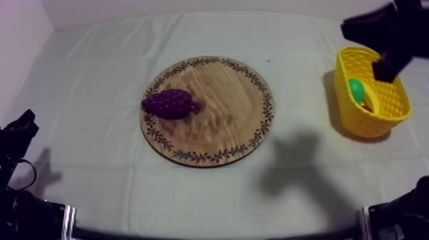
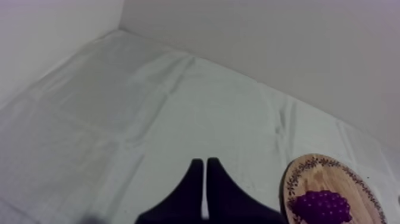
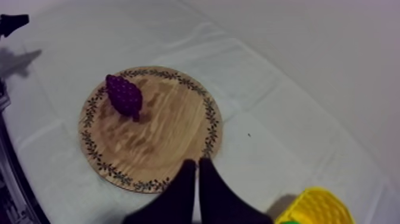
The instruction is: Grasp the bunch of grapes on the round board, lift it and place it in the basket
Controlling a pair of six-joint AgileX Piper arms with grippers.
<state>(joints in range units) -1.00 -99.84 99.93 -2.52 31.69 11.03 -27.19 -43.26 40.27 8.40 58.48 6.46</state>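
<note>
A purple bunch of grapes (image 1: 170, 104) lies on the left part of the round wooden board (image 1: 223, 127) in the middle of the table. The yellow basket (image 1: 370, 92) stands at the right side, with a green and yellow fruit (image 1: 357, 89) inside. My right gripper (image 1: 385, 69) hangs over the basket's far rim; its fingers (image 3: 196, 179) lie together as a narrow wedge, shut on nothing, with the grapes (image 3: 124, 95) and board (image 3: 172, 137) beyond them. My left gripper (image 1: 22, 127) rests low at the left edge, its fingers (image 2: 205, 179) together, the grapes (image 2: 321, 207) off to its side.
Grey-white cloth covers the table, with open room around the board on all sides and between board and basket. A wall runs along the far edge. My right arm's shadow (image 1: 297, 159) falls on the cloth near the board's right rim.
</note>
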